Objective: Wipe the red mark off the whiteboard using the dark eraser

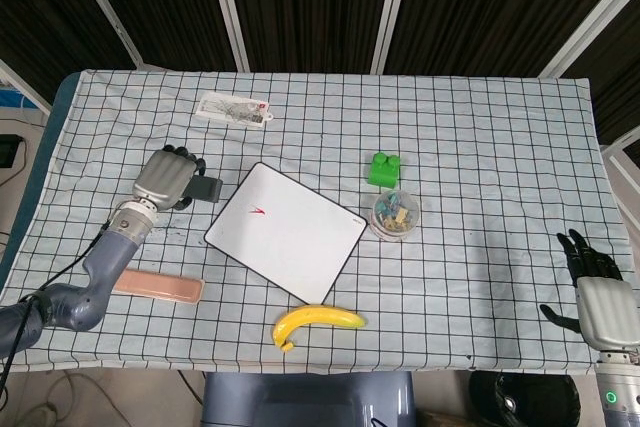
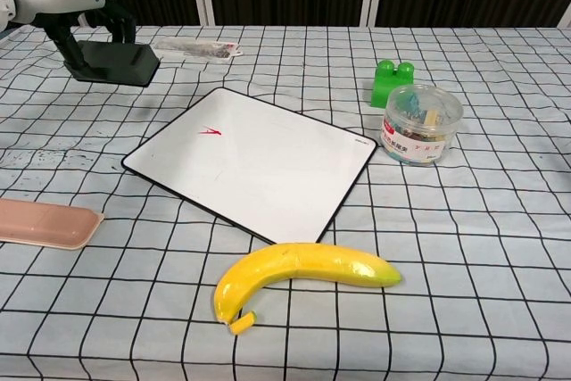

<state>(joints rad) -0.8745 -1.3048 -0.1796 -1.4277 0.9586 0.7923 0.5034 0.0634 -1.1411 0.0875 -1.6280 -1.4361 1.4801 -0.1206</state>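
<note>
Carrying the eraser to the mark.
Left hand (image 1: pixel 166 179) grips the dark eraser (image 2: pixel 116 62), lifted left of the whiteboard (image 1: pixel 288 231); next, lower it onto the red mark (image 2: pixel 210 131). Right hand (image 1: pixel 597 287) idle, fingers apart.

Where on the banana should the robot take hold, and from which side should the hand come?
Probably at the thick middle of the banana, coming from above. It lies flat on the table with its curve arching away from the robot, and nothing touches it; the whiteboard lies just behind, so a top approach across the width looks safest.

Checked tablecloth (image 1: pixel 480 127); dark slatted wall (image 1: pixel 300 7) behind
</note>
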